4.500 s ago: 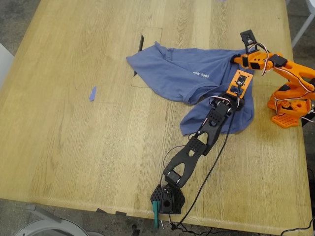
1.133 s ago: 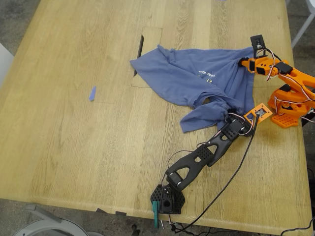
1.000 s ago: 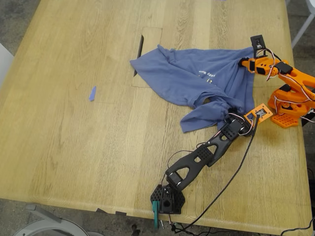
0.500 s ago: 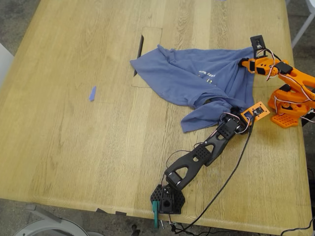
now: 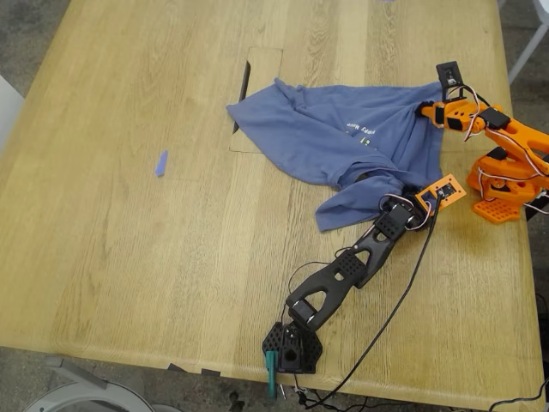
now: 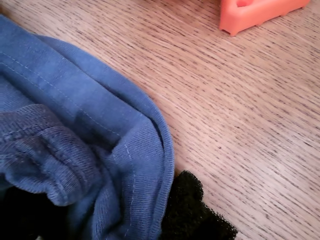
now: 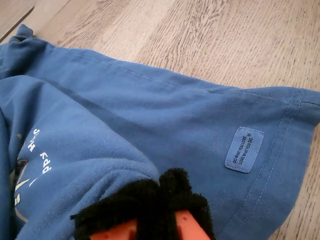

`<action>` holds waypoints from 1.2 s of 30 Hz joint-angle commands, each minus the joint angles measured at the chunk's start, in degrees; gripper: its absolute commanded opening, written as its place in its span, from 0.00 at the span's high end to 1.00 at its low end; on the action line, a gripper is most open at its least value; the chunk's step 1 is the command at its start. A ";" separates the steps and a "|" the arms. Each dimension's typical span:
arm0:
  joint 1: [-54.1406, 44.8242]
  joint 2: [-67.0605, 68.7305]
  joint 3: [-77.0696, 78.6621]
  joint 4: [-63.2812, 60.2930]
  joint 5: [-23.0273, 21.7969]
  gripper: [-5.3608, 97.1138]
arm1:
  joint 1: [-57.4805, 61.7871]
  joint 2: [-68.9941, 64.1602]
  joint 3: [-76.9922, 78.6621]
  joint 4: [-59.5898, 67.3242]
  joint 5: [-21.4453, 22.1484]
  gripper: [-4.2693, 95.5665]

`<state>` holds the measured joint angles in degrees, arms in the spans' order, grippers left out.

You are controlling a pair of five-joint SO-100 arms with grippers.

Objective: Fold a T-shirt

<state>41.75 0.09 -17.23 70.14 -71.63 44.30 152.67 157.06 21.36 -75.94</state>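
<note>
Right now your first gripper (image 6: 150, 220) has its dark padded tip pressed against a ribbed, hemmed edge of the T-shirt (image 5: 343, 137); cloth is bunched at the jaws and looks pinched, though the jaws themselves are mostly hidden, so treat that hold as likely, not certain. In the exterior view this is the black arm (image 5: 343, 270), reaching to the shirt's near corner just beside the orange base (image 5: 506, 184). Your second gripper (image 7: 157, 212) shows black foam pads meeting over a raised fold of blue fabric, near the small sewn label (image 7: 243, 149), so it appears closed on the shirt; that is the orange arm (image 5: 480, 120), at the shirt's corner farther from you than the orange base.

The shirt lies crumpled on the wooden table (image 5: 129, 257), spreading from the orange base toward the rectangular cutout (image 5: 257, 86), chest print (image 5: 360, 130) facing up and one portion doubled under near the black arm. A small blue scrap (image 5: 160, 163) sits well apart, beyond the cutout side.

The step in hand looks like spreading the garment flat before any fold. Confirm both pinches hold a single layer, then lift only slightly and draw the two corners apart evenly, so the bunched middle unrolls. Keep the cable (image 5: 403, 292) clear of the cloth, and watch the tucked flap, which may drag along instead of opening.
</note>
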 commanded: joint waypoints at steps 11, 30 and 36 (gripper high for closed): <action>-10.37 -3.25 -1.67 -1.76 5.45 0.78 | 0.79 2.20 -3.34 -0.88 0.18 0.96; -16.00 -4.04 -1.49 -5.19 8.26 0.95 | 0.09 2.37 -5.45 -0.79 0.18 0.96; -16.44 -3.43 -1.49 -1.32 7.29 0.95 | -1.76 2.29 -7.82 1.14 0.00 0.96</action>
<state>34.89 -3.16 -17.23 66.09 -63.63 43.33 152.67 153.46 22.15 -75.94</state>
